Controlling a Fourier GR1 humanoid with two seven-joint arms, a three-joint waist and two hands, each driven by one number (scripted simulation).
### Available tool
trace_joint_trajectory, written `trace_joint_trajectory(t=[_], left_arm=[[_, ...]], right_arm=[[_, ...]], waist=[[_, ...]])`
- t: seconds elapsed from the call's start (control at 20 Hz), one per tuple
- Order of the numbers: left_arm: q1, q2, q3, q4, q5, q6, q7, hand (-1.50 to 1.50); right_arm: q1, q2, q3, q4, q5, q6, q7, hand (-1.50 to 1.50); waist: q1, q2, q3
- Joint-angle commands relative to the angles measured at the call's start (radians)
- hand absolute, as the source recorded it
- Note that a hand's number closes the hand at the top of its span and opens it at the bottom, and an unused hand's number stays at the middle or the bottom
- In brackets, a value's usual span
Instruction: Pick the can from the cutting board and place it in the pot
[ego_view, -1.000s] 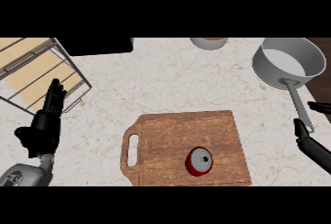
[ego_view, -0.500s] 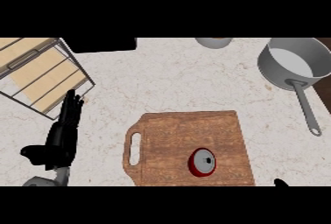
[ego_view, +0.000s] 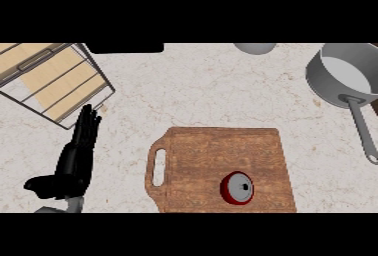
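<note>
Can first: we see it standing on the cutting board, near the board's closest right corner, grey lid facing up. At the left, our left hand is relaxed over the counter, fingers straight, holding nothing. Farther back on the right sits the pot, well apart from the can, its handle pointing toward us.

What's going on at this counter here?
A robot is meant to move the red can into the pot. Nothing is being handled right now: the can stands on the wooden cutting board, toward its lower right, and the pot sits apart at the view's upper right. The robot's left hand rests open at the left, holding nothing. Its right hand is out of view.
</note>
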Motion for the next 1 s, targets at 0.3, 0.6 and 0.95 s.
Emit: trace_joint_trajectory(t=[0.3, 0.6, 0.95], left_arm=[[0.003, -0.002, -0.013, -0.026, -0.012, -0.020, -0.004, 0.00], [-0.028, -0.040, -0.029, -0.009, -0.029, -0.008, 0.022, 0.00], [-0.008, -0.032, -0.010, -0.003, -0.040, -0.028, 0.011, 0.00]], right_arm=[[0.265, 0.018, 0.272, -0.063, 0.501, 0.025, 0.369, -1.50], [0.065, 0.018, 0.432, 0.026, 0.749, 0.078, 0.694, -1.50], [-0.140, 0.018, 0.488, 0.080, 0.899, 0.270, 1.077, -1.50]], waist=[[0.044, 0.015, 0.000], [0.047, 0.012, 0.004], [0.043, 0.006, 0.006]])
